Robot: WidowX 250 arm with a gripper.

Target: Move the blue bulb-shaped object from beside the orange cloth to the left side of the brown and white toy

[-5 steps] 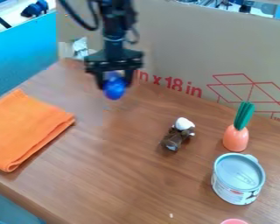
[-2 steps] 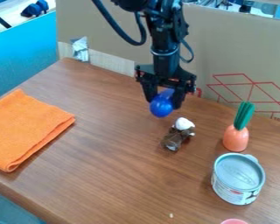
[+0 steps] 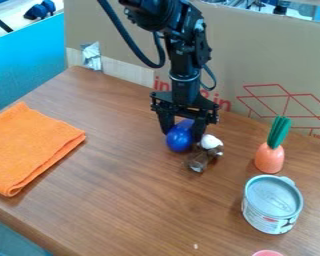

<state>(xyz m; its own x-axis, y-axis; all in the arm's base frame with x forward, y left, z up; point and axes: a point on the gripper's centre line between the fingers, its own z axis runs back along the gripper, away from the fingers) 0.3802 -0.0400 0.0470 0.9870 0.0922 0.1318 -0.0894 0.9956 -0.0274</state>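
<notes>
Gripper (image 3: 184, 136) closed around a shiny blue rounded object (image 3: 180, 138)

Held low over the brown wooden table (image 3: 129, 187), the blue object is just beside a small brown-and-white figurine (image 3: 205, 152), left of an orange toy carrot with green leaves (image 3: 270, 156).

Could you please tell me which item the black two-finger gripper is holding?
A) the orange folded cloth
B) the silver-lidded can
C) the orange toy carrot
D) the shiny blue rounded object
D: the shiny blue rounded object sits between the fingers of the black two-finger gripper.
</notes>
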